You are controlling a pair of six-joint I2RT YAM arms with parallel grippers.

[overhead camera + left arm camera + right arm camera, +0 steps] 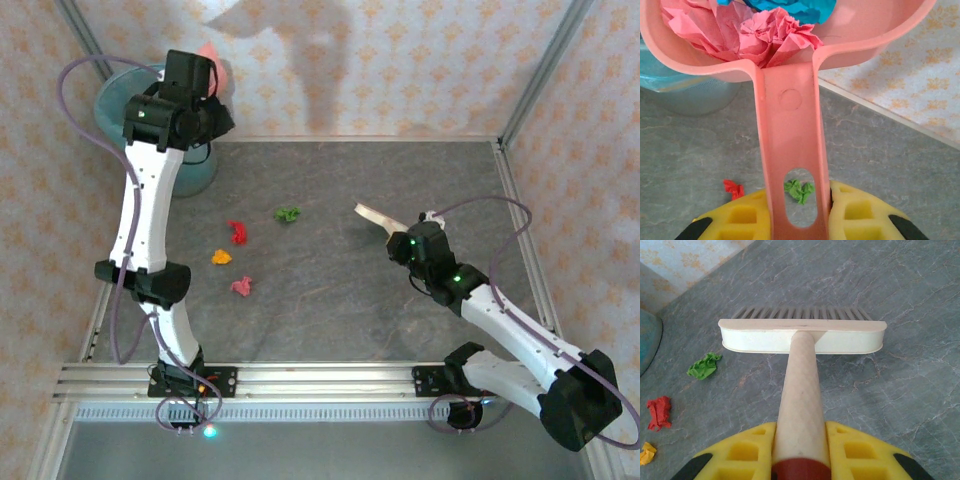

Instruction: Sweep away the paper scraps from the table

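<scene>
Pink dustpan (790,125) holds paper scraps (765,37); brush (802,337) gripped

At the upper left of the overhead view a bin (195,175) stands on the table (340,310), in its far corner. The dustpan (213,62) hangs over the bin's upper right edge, its handle clamped in the left gripper (799,212), with paper scraps (765,37) piled inside it. Four loose scraps (237,232) lie on the table left of centre, below the bin. Right of them is the brush (372,214), its handle gripped by the right gripper (801,452).
</scene>
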